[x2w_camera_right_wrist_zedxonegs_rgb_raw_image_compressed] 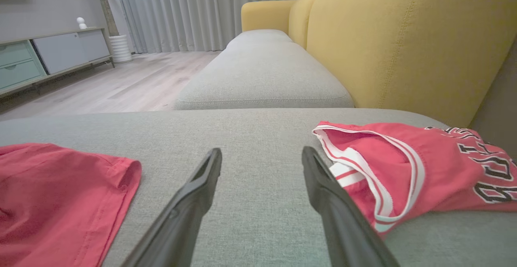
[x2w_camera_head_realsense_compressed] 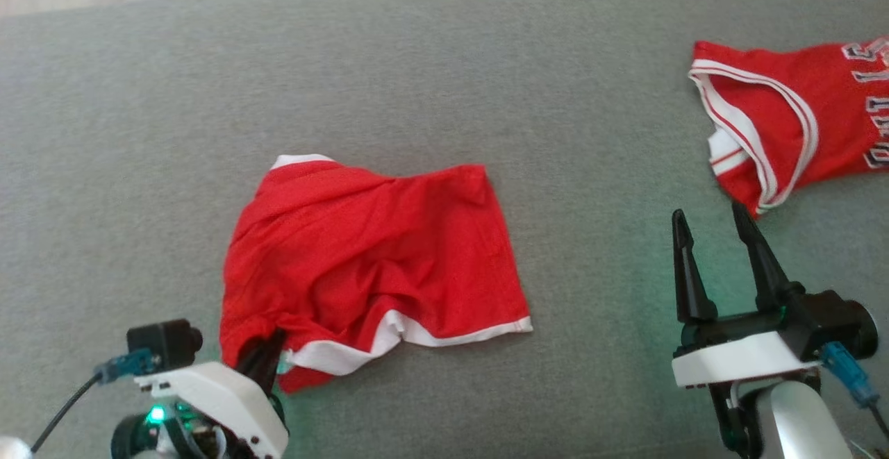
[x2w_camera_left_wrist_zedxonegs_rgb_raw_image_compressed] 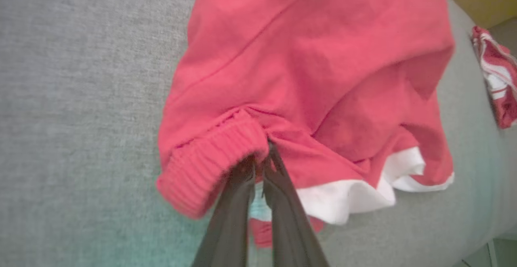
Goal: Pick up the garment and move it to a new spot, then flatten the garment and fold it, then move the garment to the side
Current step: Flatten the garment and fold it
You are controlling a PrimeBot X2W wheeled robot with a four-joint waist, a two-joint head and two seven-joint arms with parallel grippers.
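- The garment, a pair of red cloth shorts with white hem bands [x2w_camera_head_realsense_compressed: 368, 257], lies rumpled near the middle of the grey fabric sofa cushion [x2w_camera_head_realsense_compressed: 486, 63], 1 leg bunched under the other.
- The left gripper [x2w_camera_head_realsense_compressed: 267, 351] is pressed together on the ribbed waistband at the corner of the shorts nearest the robot, and the cloth puckers at the pinch.
- The right gripper [x2w_camera_head_realsense_compressed: 708, 219] is spread wide and holds nothing. It hovers over bare cushion, just beside a red sleeveless jersey with white trim and lettering [x2w_camera_head_realsense_compressed: 785, 126].
- Progress, as I judge it: the grasp is made and the task is at its 1st step. The shorts are neither flat nor folded.
- Left to do: carry to a new spot, flatten, fold, and set aside.
- Count: 2 garments (1 shorts, 1 jersey) and 2 grippers. The right wrist view also shows 1 yellow sofa back [x2w_camera_right_wrist_zedxonegs_rgb_raw_image_compressed: 404, 45].
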